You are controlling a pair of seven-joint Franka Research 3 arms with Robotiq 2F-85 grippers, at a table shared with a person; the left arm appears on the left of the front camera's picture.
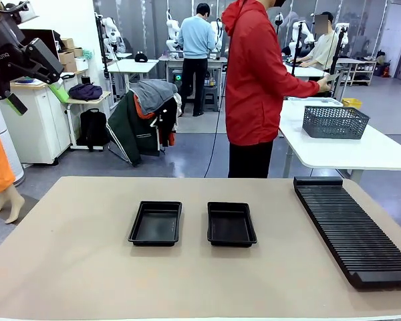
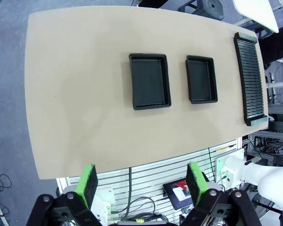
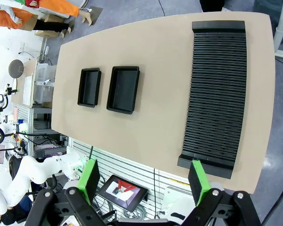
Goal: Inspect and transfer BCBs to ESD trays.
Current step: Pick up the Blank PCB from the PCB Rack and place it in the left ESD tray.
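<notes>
Two empty black ESD trays sit side by side mid-table, one on the left [image 1: 156, 223] and one on the right [image 1: 231, 224]. No BCBs are in view. My left gripper [image 2: 144, 181] hangs high above the near table edge, open, its green fingertips [image 2: 88, 182] wide apart with nothing between them; below it lie both trays [image 2: 150, 81] [image 2: 201, 79]. My right gripper [image 3: 145, 181] is likewise open and empty, high over the near edge, looking down on the trays [image 3: 123, 89] [image 3: 89, 87]. The left arm's black wrist [image 1: 20, 53] shows at the upper left.
A long black ribbed rack [image 1: 351, 231] lies along the table's right side, empty. A person in a red hoodie [image 1: 254, 87] stands at the far edge, turned toward a white side table holding a grey mesh basket [image 1: 334, 122].
</notes>
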